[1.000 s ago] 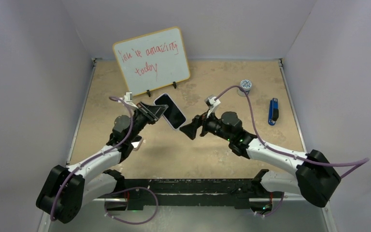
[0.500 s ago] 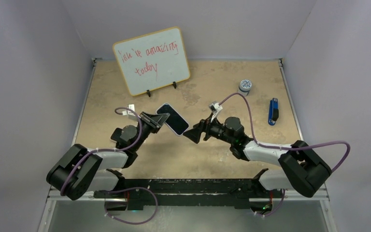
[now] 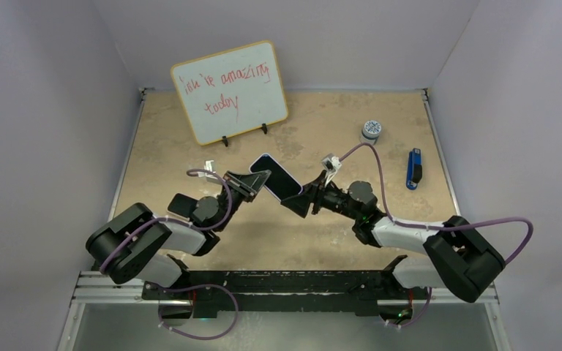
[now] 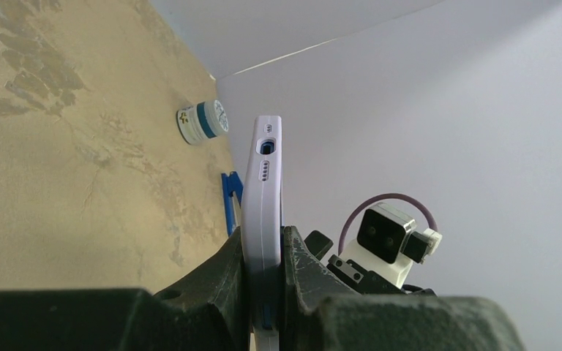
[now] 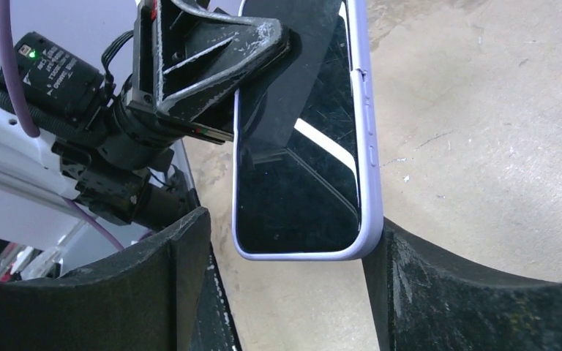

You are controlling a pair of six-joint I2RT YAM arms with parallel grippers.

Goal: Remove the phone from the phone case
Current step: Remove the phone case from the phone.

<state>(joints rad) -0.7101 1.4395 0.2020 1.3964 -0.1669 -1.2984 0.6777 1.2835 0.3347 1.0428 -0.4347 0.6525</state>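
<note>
The phone (image 3: 276, 175), black screen in a lavender case (image 5: 369, 146), is held in the air above the middle of the table. My left gripper (image 3: 256, 181) is shut on its one end, and the phone shows edge-on between the pads in the left wrist view (image 4: 262, 190). My right gripper (image 3: 298, 201) is open at the phone's other end. In the right wrist view its fingers straddle that end (image 5: 293, 278). The right finger (image 5: 446, 292) touches the case corner and the left finger (image 5: 168, 292) stands apart from it.
A whiteboard (image 3: 230, 91) with red writing stands at the back left. A small round jar (image 3: 370, 130) and a blue tool (image 3: 413, 168) lie at the back right. Grey walls close in the table on three sides.
My left gripper carried the phone to the right, toward the table's middle. The phone's free end came in between my right gripper's open fingers.
</note>
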